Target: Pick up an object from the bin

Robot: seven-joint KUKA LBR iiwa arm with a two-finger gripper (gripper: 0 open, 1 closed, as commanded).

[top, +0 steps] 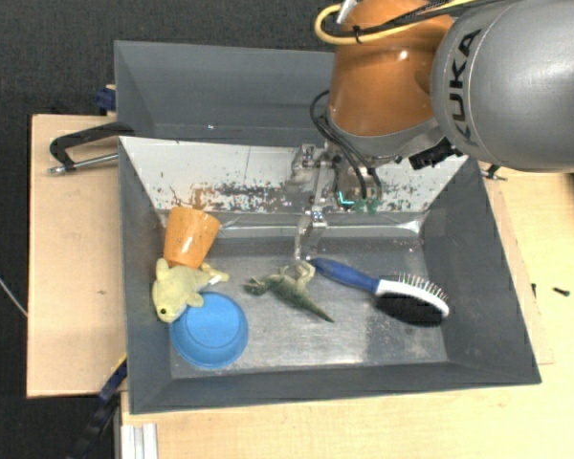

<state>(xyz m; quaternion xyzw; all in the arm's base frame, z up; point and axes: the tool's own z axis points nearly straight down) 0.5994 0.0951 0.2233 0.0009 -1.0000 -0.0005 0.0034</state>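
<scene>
– Dinosaur toy [292,293], green, lies flat mid-floor in the bin [143,256], its legs touching or just beside the blue-handled brush [383,290]. In the camera view your gripper [306,249] hangs just above those legs.
– Open or closed?
– Can't tell from this angle. The arm comes in from the right, wrist pointing down.
– Risks?
– The toy is small and irregular. You could pinch it off-centre and it slips, or you clip the brush handle beside it.
</scene>
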